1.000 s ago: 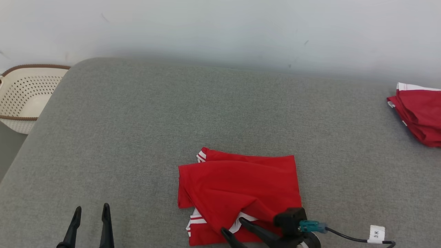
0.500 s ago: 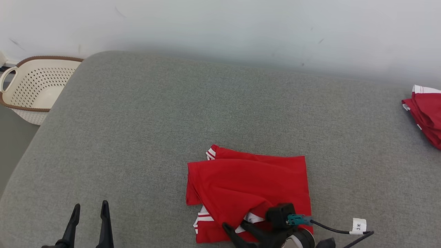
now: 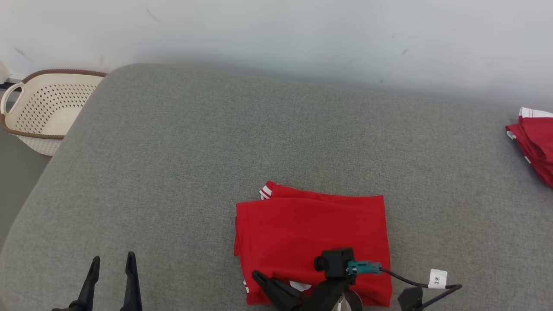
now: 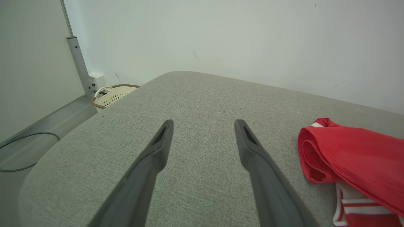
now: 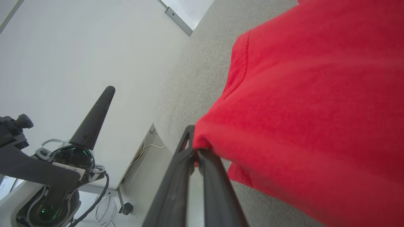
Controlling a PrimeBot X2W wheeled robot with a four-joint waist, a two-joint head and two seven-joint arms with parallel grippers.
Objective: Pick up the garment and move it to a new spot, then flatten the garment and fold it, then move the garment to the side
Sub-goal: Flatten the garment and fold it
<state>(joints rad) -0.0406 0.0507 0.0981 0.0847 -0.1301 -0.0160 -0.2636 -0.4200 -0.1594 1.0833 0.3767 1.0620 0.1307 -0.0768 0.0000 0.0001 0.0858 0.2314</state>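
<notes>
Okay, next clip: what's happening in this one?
The robot's right gripper is shut on the near edge of a folded red garment with white stripes, which lies on the grey cushioned surface. The left gripper hangs open over bare cushion to the left, holding nothing. Another red garment sits folded at the far right, and a perforated cream basket stands beyond the cushion's left side.

**Grey surface (image 3: 216,151), two red items**

The fabric-covered top has rounded corners and meets a pale wall at its far side. A folded red garment (image 3: 311,229) with white trim lies near the front edge. Well apart, at the right edge, lies another folded red pile (image 3: 533,142).
</notes>
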